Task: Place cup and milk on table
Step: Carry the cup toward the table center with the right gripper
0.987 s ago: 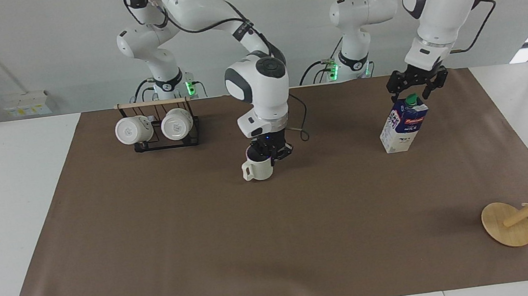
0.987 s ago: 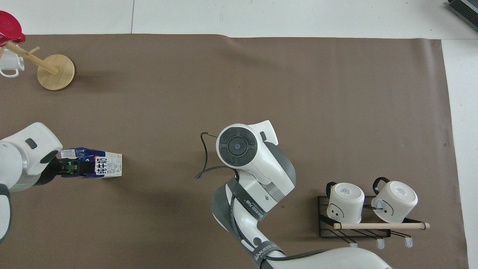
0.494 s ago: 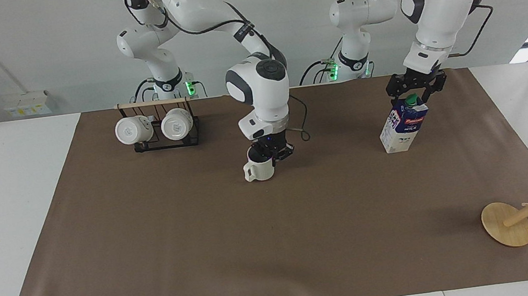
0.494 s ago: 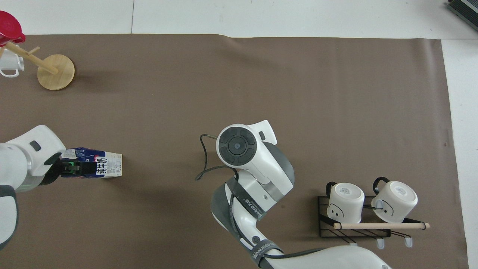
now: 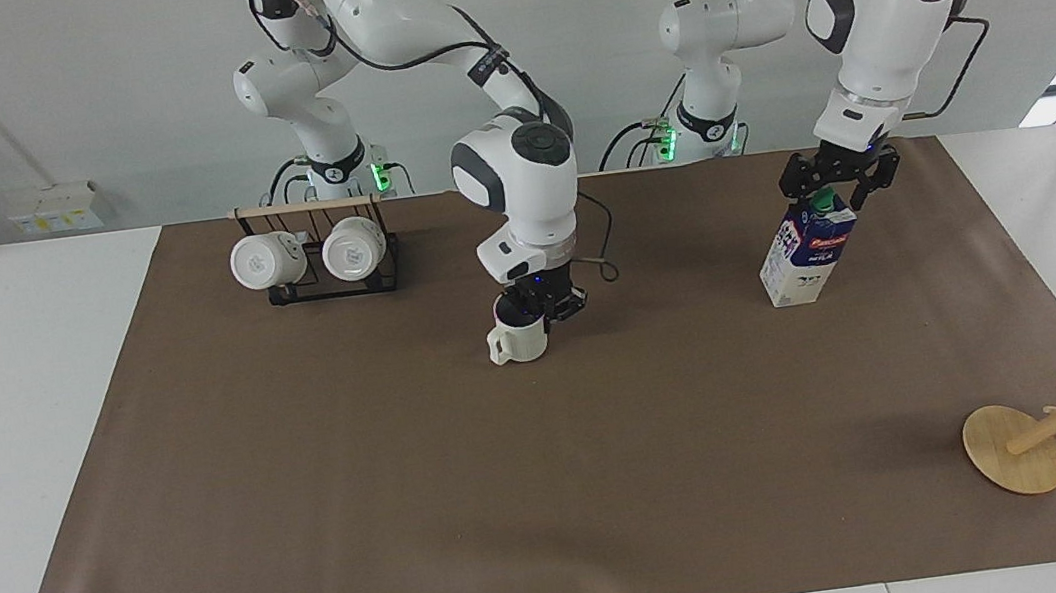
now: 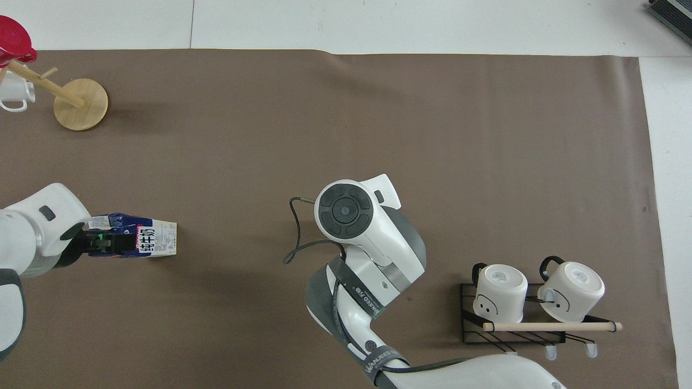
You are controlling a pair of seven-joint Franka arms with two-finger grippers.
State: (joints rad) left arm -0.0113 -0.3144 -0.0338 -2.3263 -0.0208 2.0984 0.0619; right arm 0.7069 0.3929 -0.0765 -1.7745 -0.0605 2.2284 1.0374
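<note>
Small cream-white mug with dark inside and loop handle (image 5: 515,341) stands on the brown-sheeted white table (image 5: 552,495), mid-sheet, toward the robots. Right gripper (image 5: 542,312) is closed on its rim, one finger inside. Judgement: glazed ceramic, stiff, slick, chips if dropped; the rim pinch suits it, the handle stays free.

Tall blue-and-white milk carton with green cap (image 5: 806,247) stands on the sheet toward the left arm's end, upright. Left gripper (image 5: 839,191) straddles the cap, fingers spread wide, gripping nothing. Judgement: cardboard walls give under squeeze; top-heavy if full, so take it at the upper body.

Hidden: overhead, the right arm covers the mug entirely, and the left gripper (image 6: 89,243) covers the carton top (image 6: 141,242). Fill level cannot be told.
</note>
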